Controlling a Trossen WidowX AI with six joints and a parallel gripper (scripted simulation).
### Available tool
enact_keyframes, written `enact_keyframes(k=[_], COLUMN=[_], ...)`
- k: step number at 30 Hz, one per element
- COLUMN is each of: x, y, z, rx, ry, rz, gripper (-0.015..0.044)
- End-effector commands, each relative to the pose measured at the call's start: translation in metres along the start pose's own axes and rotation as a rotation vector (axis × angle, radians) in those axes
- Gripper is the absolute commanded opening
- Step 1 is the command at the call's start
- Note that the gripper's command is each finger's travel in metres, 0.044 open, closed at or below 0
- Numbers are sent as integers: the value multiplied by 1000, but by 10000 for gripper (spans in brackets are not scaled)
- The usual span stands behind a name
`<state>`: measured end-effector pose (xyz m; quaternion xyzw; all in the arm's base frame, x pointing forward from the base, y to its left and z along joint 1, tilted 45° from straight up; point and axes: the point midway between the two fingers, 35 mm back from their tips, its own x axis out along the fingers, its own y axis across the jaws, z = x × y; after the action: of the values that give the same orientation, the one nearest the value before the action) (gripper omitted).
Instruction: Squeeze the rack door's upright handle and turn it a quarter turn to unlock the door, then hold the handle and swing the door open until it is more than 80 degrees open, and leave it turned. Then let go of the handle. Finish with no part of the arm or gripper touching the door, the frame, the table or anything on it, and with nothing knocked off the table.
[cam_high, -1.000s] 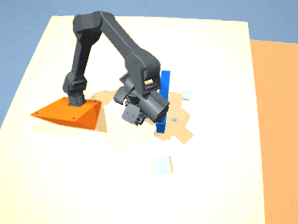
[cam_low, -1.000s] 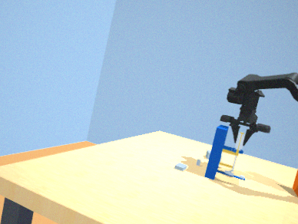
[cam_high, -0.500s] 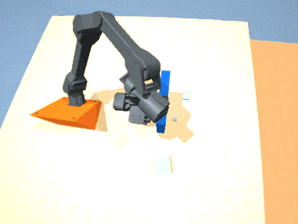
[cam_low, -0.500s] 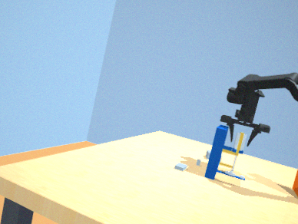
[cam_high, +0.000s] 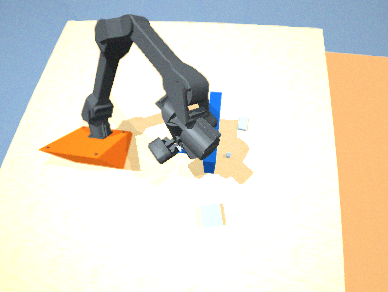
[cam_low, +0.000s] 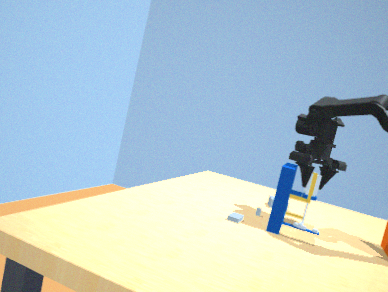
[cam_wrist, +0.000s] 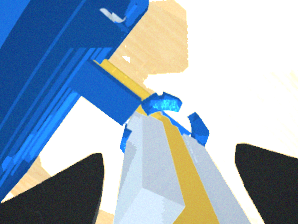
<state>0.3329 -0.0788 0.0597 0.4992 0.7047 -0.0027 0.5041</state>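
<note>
The blue rack frame (cam_high: 215, 107) (cam_low: 283, 197) (cam_wrist: 37, 60) stands upright on the table. The door, with its blue and yellow bars (cam_low: 300, 198) (cam_wrist: 107, 92), sticks out from the frame toward the arm's base, at roughly a right angle; its exact angle is hard to read. The upright handle, pale grey with a yellow stripe (cam_low: 313, 186) (cam_wrist: 182, 165), stands at the door's outer end. My gripper (cam_low: 314, 187) (cam_wrist: 169, 157) is open around the top of the handle, with a gap on both sides in the wrist view. In the top view the arm hides the handle and fingertips.
A pale flat block (cam_high: 212, 215) lies on the table off to one side of the frame. Beyond the frame are a small pale block (cam_high: 243, 124) and a tiny grey one (cam_high: 228, 155). The arm's orange base (cam_high: 97, 146) stands on the door's side of the frame.
</note>
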Motion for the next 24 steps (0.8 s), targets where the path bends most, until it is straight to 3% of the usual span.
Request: enact_keyframes(k=[1, 24], x=[0, 0], y=[0, 0], z=[0, 0], rx=[-173, -1313], ry=[1, 0], rz=[2, 3], gripper=[295, 295])
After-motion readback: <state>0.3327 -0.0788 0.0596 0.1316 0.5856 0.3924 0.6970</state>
